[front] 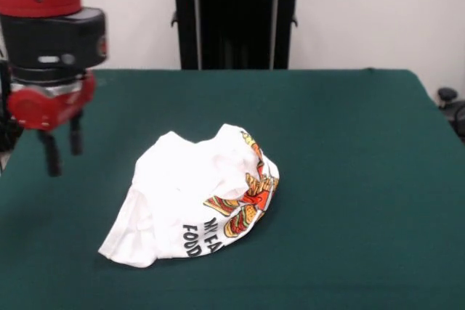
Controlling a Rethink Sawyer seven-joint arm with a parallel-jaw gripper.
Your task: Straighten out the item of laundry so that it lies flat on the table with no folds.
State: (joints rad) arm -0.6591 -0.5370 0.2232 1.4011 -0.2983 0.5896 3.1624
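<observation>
Your crumpled white cotton garment with red-orange cartoon print (pixel 195 197) sits bunched on dark green felt table (pixel 349 179), long axis diagonal, lower-left to upper-right. Red-black gripper (pixel 62 152) hangs left, fingers spread, empty.

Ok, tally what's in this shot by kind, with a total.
Garment, white with a cartoon print, crumpled: 1
Table, dark green top: 1
Gripper, open, hanging beside the garment, apart from it: 1
Total: 3

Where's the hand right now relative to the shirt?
In the front view, the red and black hand hangs at the picture's left edge over the dark green felt table, apart from the crumpled white printed garment, up-left of it.
</observation>
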